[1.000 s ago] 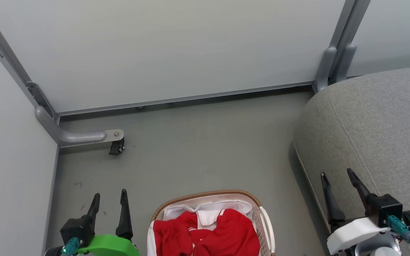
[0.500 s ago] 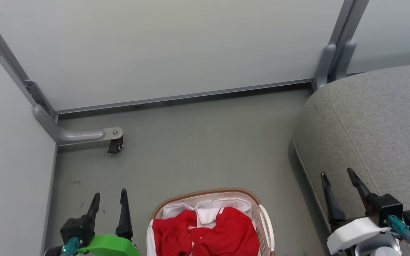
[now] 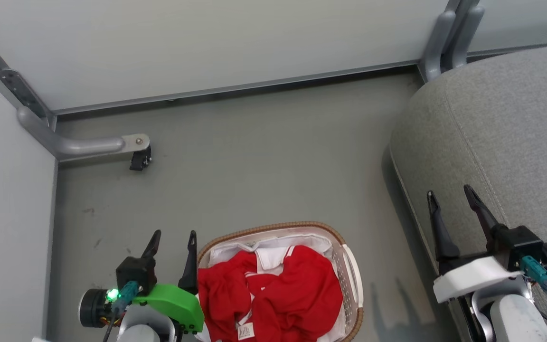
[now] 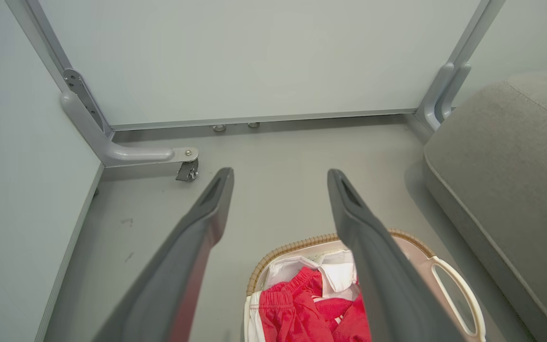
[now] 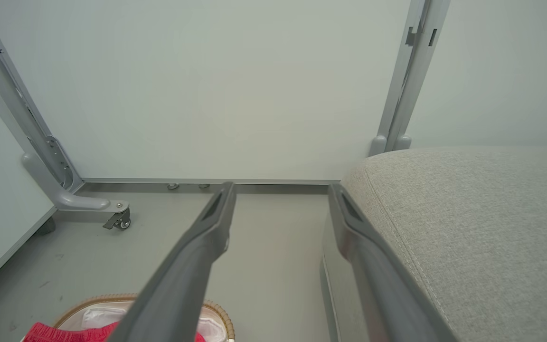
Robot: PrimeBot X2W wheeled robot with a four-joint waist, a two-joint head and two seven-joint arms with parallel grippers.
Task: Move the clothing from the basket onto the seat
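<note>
The red clothing (image 3: 273,294) lies heaped in the white basket (image 3: 352,278) with a brown rim, low in the head view; a small white label shows at its near edge. My left gripper (image 3: 174,234) stands open and empty just left of the basket. From the left wrist, the clothing (image 4: 302,313) shows in the basket (image 4: 454,299) between and below that gripper's fingers (image 4: 207,213). The grey seat (image 3: 506,123) fills the right side. Over its front edge my right gripper (image 3: 449,192) is open and empty. The right wrist view catches the seat (image 5: 468,209) and the basket's rim (image 5: 219,311).
Pale partition panels close off the back and left. A grey panel foot with a small black castor (image 3: 139,160) stands on the floor at the left. Another panel post (image 3: 444,38) rises behind the seat. Grey floor (image 3: 264,156) stretches beyond the basket.
The head camera has tilted down, so the whole scene slid up in view. My left gripper now sits closer to the basket's left rim. The clothing has not moved.
</note>
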